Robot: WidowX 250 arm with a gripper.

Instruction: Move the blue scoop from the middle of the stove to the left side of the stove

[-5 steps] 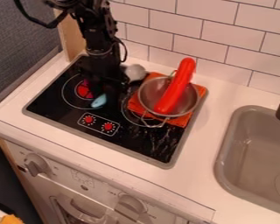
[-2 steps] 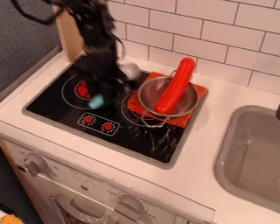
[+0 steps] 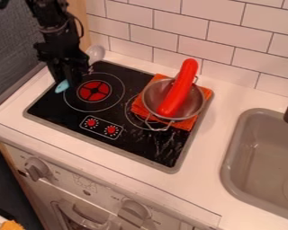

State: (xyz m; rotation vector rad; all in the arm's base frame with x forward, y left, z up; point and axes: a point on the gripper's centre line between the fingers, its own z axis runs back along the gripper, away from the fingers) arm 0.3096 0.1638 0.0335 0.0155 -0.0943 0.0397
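My black gripper (image 3: 67, 80) hangs over the upper left edge of the black stove (image 3: 68, 114), shut on the blue scoop. The scoop's light blue end (image 3: 62, 86) pokes out at the lower left of the gripper, by the stove's left edge. A grey rounded end (image 3: 95, 53) shows at the gripper's upper right, near the back wall. The gripper hides the part between these ends. Whether the scoop touches the stove, I cannot tell.
A metal pot (image 3: 148, 105) holding a long red object (image 3: 181, 87) stands on an orange cloth (image 3: 183, 123) at the stove's right. The left burner (image 3: 94, 90) is uncovered. A tiled wall runs behind, a wooden post (image 3: 78, 22) rises at the back left, and a grey sink (image 3: 260, 166) lies to the right.
The gripper has moved left and toward the back, from over the left burner to the stove's left edge. The blue end and the grey rounded end have moved along with it.
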